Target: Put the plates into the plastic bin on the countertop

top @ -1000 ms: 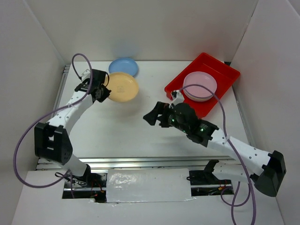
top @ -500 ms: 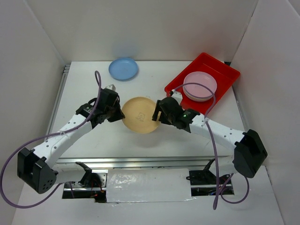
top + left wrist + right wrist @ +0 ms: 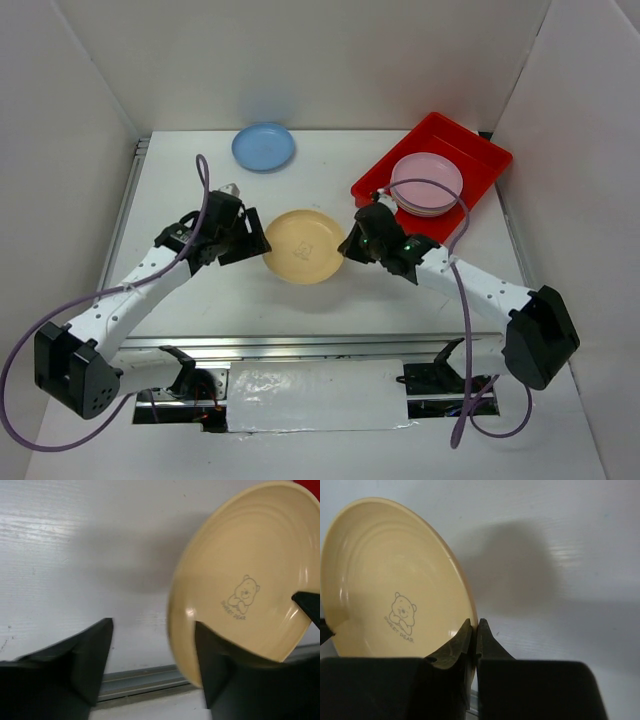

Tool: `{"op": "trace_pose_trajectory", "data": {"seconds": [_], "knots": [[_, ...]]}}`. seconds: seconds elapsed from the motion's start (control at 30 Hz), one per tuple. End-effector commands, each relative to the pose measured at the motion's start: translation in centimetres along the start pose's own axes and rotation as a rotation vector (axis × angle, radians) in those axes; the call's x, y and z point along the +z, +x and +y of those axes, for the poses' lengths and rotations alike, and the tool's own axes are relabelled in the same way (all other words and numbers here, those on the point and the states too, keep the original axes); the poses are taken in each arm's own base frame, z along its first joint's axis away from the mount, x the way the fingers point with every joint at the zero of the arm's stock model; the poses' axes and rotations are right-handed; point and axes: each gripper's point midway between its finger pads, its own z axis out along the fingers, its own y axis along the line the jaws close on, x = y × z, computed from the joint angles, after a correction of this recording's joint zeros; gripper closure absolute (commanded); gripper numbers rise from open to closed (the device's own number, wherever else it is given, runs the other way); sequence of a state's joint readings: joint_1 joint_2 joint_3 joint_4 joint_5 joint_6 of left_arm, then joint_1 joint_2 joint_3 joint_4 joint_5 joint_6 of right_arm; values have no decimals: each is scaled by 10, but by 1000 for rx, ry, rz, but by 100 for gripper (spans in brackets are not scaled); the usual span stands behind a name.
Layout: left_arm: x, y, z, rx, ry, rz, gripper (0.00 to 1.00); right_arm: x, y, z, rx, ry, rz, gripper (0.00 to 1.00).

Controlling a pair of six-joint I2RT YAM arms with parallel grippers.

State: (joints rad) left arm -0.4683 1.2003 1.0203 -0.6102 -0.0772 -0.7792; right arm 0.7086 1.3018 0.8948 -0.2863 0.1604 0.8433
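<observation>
A yellow plate [image 3: 305, 245] with a bear print hangs over the middle of the countertop [image 3: 230, 300], between my two grippers. My right gripper [image 3: 350, 243] is shut on its right rim; in the right wrist view the fingers [image 3: 475, 626] pinch the edge of the plate [image 3: 395, 580]. Just off the plate's left rim, my left gripper [image 3: 248, 240] stands open. In the left wrist view the plate [image 3: 250, 570] has its rim close to the right finger of my left gripper [image 3: 152, 630]. The red plastic bin [image 3: 470, 135] at the back right holds stacked pink plates [image 3: 427, 182].
A blue plate [image 3: 264, 146] lies flat at the back of the countertop, left of centre. White walls enclose the back and both sides. A metal rail [image 3: 300, 345] runs along the near edge.
My left arm carried the yellow plate from the back left to the middle. My right gripper came in and shut on its right rim, and my left gripper opened.
</observation>
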Motion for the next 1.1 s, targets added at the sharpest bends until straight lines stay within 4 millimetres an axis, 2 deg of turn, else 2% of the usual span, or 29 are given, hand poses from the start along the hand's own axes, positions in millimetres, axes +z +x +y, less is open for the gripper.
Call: {"op": "trace_pose_trajectory", "data": {"seconds": [0.0, 0.03, 0.07, 0.1, 0.13, 0.17, 0.2, 0.23, 0.3, 0.33, 0.37, 0.4, 0.43, 0.47, 0.5, 0.53, 0.57, 0.6, 0.63, 0.77, 0.83, 0.9, 0.93, 0.97, 1.03, 1.07], "knots": [[-21, -27, 9, -38, -47, -96, 11, -3, -39, -27, 56, 65, -72, 100], [-27, -31, 19, -41, -93, -131, 1, -5, -52, -31, 63, 80, -90, 100], [-43, -32, 27, -48, -110, -159, 1, -5, -66, -41, 66, 108, -111, 100], [-51, -32, 32, -51, -125, -179, 1, -5, -84, -66, 100, 176, -127, 100], [-69, -38, 35, -55, -114, -238, 1, -8, -103, -72, 119, 192, -157, 100], [-77, -35, 40, -50, -120, -245, 1, -7, -114, -86, 133, 228, -165, 100], [-84, -36, 42, -44, -119, -262, 1, -10, -137, -110, 181, 276, -210, 100], [-98, -37, 42, -43, -94, -297, 1, -13, -157, -116, 209, 280, -243, 100], [-107, -32, 45, -10, -84, -296, 1, 0, -175, -145, 263, 342, -246, 100], [-111, -31, 45, 0, -70, -300, 1, 6, -195, -165, 316, 369, -253, 100], [-112, -26, 48, 10, -78, -283, 1, 7, -201, -176, 343, 396, -243, 100], [-112, -22, 50, 34, -81, -267, 1, 6, -222, -176, 353, 392, -274, 100], [-111, -17, 51, 48, -81, -247, 1, 3, -232, -195, 382, 427, -294, 100], [-111, -13, 53, 62, -81, -230, 1, 8, -234, -206, 399, 453, -287, 100], [-109, -8, 56, 81, -87, -214, 1, 7, -246, -206, 401, 450, -307, 100], [-107, -4, 60, 86, -96, -210, 1, 7, -251, -211, 403, 459, -305, 100], [-106, -2, 62, 87, -99, -211, 1, 12, -248, -225, 419, 495, -275, 100], [-107, -1, 61, 85, -93, -215, 1, 10, -259, -226, 424, 494, -289, 100], [-105, 1, 58, 93, -79, -207, 1, 12, -258, -237, 446, 515, -280, 100], [-103, 5, 53, 119, -58, -185, 1, 9, -267, -250, 479, 511, -295, 98], [-100, 8, 51, 132, -51, -169, 1, 9, -271, -252, 477, 519, -299, 94], [-100, 9, 47, 145, -33, -164, 1, 5, -277, -251, 469, 531, -296, 71], [-100, 10, 47, 149, -32, -162, 1, 1, -274, -249, 469, 542, -284, 56], [-101, 9, 47, 143, -33, -169, 1, -3, -275, -247, 468, 545, -287, 25], [-101, 6, 49, 133, -46, -182, 1, -23, -280, -232, 452, 543, -335, 14], [-101, 5, 49, 126, -50, -184, 1, -29, -276, -230, 448, 551, -350, 2]]}}
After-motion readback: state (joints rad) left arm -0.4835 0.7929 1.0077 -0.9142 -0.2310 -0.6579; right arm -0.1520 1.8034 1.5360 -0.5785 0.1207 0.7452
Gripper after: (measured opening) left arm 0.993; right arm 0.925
